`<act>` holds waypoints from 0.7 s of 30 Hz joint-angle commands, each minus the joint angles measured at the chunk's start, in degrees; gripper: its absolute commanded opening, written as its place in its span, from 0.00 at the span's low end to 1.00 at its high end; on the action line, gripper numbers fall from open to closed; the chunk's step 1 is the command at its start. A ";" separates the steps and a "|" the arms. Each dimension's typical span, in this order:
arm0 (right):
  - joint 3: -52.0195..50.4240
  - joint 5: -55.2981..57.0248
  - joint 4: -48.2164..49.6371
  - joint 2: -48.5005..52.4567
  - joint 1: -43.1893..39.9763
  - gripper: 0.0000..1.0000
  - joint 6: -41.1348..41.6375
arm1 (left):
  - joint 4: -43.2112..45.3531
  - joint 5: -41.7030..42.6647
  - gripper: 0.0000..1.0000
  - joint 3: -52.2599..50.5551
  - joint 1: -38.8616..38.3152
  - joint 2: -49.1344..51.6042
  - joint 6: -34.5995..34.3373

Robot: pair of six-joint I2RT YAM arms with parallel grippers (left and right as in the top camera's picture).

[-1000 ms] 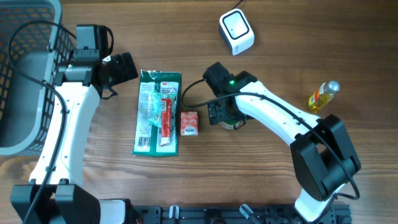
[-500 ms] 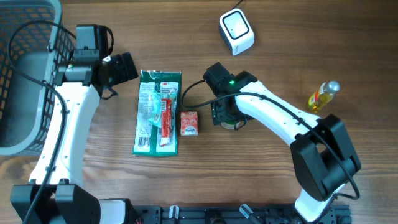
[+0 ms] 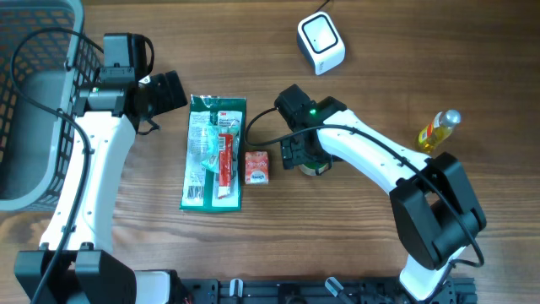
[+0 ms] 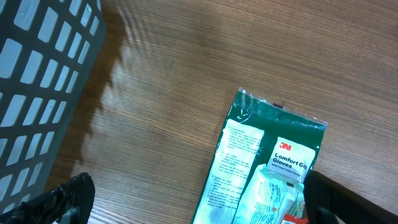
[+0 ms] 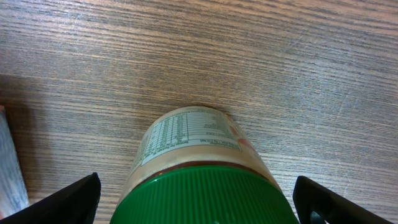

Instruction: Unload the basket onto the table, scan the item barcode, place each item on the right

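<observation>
Now the fingers (image 5: 74, 198) of the right gripper (image 5: 199, 199) are standing wide apart, straddling the green-lidded jar (image 5: 193, 140) near the middle of the table (image 3: 472, 51). Closing on its sides, label kept unhidden, is looking best, since the scanner (image 3: 321, 42) is sitting by the far edge. The left gripper (image 4: 199, 199) is hanging open.

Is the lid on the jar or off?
On. The green lid sits on top of the jar and covers its whole mouth in the right wrist view.
</observation>
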 commanded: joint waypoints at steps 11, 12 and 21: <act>-0.24 0.79 -0.11 1.20 -0.44 0.86 0.33 | 0.13 -0.31 1.00 0.31 0.33 0.17 -0.52; -0.24 0.79 -0.11 1.20 -0.46 0.86 0.31 | 0.13 -0.31 1.00 0.31 0.33 0.17 -0.52; -0.24 0.76 -0.17 1.20 -0.44 0.86 0.33 | 0.11 -0.31 1.00 0.31 0.33 0.17 -0.52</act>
